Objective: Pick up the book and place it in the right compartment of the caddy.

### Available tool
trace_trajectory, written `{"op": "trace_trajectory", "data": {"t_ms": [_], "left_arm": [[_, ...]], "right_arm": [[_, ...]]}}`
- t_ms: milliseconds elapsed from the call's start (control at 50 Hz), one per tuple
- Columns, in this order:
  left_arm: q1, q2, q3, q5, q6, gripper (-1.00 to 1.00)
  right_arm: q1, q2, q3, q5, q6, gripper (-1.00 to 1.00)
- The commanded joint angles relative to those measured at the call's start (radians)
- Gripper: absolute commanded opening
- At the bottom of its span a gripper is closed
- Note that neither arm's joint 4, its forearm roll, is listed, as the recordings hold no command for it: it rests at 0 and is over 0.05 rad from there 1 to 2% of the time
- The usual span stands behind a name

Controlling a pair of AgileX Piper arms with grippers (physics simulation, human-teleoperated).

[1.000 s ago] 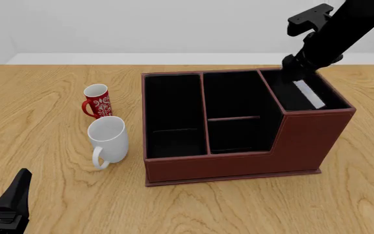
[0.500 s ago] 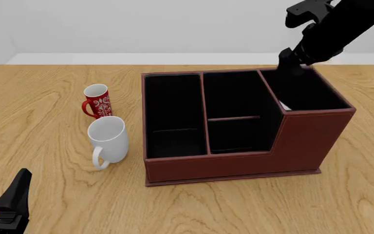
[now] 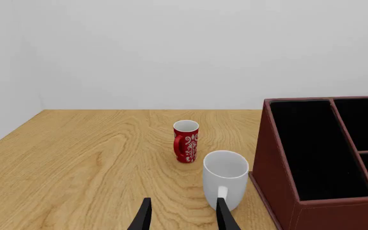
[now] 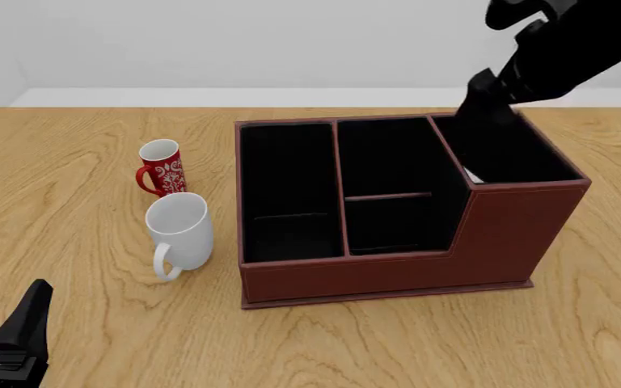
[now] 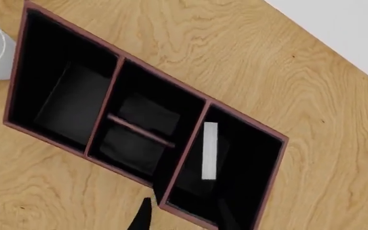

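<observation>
The reddish-brown caddy (image 4: 397, 275) stands mid-table. The black book (image 5: 210, 151) lies inside its tall right compartment (image 4: 516, 153), white page edges up; in the front view only a white sliver of the book (image 4: 471, 175) shows above the divider. My right gripper (image 4: 483, 105) hangs above that compartment's far edge. In the right wrist view the right gripper (image 5: 184, 220) is open and holds nothing, looking down on the caddy (image 5: 117, 57). My left gripper (image 4: 14, 339) rests open at the near left corner, well away from the caddy.
A red patterned mug (image 4: 162, 167) and a white mug (image 4: 179, 230) stand left of the caddy. In the left wrist view, the white mug (image 3: 225, 177) sits just ahead of the left gripper (image 3: 182, 218), beside the caddy wall (image 3: 277, 167).
The right gripper let go of the book, which dropped deeper into the right compartment. The right arm has barely moved. The left arm has not moved.
</observation>
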State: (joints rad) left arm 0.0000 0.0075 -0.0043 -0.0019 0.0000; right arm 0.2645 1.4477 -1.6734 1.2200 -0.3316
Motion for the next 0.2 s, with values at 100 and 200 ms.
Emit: {"op": "trace_trajectory", "data": {"t_ms": [100, 200], "left_arm": [[0.0, 0.0, 0.0, 0.0, 0.0, 1.0], [0.0, 0.0, 0.0, 0.0, 0.0, 1.0]], "right_arm": [[0.075, -0.135, 0.07, 0.0, 0.033, 1.0], [0.131, -0.186, 0.093, 0.0, 0.047, 1.0]]}}
